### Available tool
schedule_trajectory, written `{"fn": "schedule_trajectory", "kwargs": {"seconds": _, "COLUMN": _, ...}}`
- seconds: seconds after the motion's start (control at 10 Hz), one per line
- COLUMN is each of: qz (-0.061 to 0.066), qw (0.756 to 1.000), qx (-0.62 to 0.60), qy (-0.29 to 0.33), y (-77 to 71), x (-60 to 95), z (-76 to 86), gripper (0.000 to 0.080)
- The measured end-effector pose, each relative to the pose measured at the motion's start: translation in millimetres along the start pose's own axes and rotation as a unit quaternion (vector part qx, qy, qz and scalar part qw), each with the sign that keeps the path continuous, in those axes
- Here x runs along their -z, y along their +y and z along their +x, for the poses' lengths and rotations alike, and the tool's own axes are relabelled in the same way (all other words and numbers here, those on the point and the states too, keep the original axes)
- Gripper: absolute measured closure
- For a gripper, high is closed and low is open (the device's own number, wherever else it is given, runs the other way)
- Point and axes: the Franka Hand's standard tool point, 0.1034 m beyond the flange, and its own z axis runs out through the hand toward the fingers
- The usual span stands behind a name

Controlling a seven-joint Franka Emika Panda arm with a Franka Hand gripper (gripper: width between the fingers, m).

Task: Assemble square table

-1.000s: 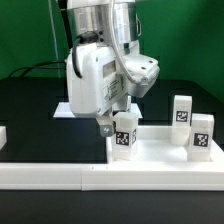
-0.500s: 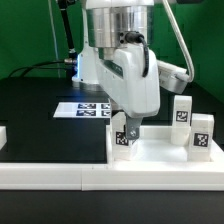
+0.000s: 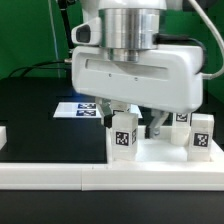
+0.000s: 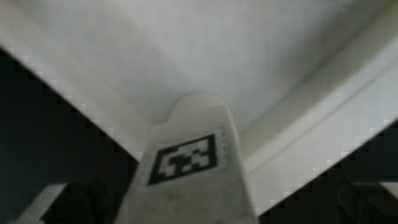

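Exterior view: gripper (image 3: 129, 123) spread wide around leg (image 3: 124, 137).

The exterior camera stands low in front of the black surface (image 3: 30, 100), looking level across it, close enough that the arm fills the upper frame. The wrist camera looks down from very near. Both views share one upright tagged leg (image 3: 124, 134) (image 4: 187, 160) on the white slab (image 3: 160, 152) (image 4: 196, 45).

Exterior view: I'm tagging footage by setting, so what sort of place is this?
Likely a robotics lab bench: a black table before a green backdrop, a flat marker board, and white tagged table legs under the arm's open gripper.
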Motion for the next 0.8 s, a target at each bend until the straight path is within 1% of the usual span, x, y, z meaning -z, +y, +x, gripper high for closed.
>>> {"fn": "schedule_trajectory", "kwargs": {"seconds": 0.2, "qz": 0.0, "qw": 1.0, "qx": -0.021, "qy": 0.0, "y": 1.3, "x": 0.1, "z": 0.9, "gripper": 0.0151}}
{"fn": "schedule_trajectory", "kwargs": {"seconds": 0.3, "qz": 0.0, "qw": 1.0, "qx": -0.02, "qy": 0.0, "y": 1.4, "x": 0.1, "z": 0.9, "gripper": 0.028}}
{"fn": "schedule_trajectory", "kwargs": {"seconds": 0.4, "qz": 0.001, "qw": 0.998, "qx": -0.06, "qy": 0.0, "y": 0.9, "x": 0.0, "z": 0.6, "gripper": 0.028}}
{"fn": "schedule_trajectory", "kwargs": {"seconds": 0.5, "qz": -0.001, "qw": 0.995, "qx": -0.103, "qy": -0.001, "y": 3.6, "x": -0.3, "z": 1.1, "gripper": 0.0418}}
{"fn": "schedule_trajectory", "kwargs": {"seconds": 0.6, "qz": -0.002, "qw": 0.991, "qx": -0.131, "qy": -0.001, "y": 4.9, "x": -0.6, "z": 1.3, "gripper": 0.0511}}
{"fn": "schedule_trajectory", "kwargs": {"seconds": 0.8, "qz": -0.002, "qw": 0.981, "qx": -0.193, "qy": -0.001, "y": 5.3, "x": -0.8, "z": 1.2, "gripper": 0.051}}
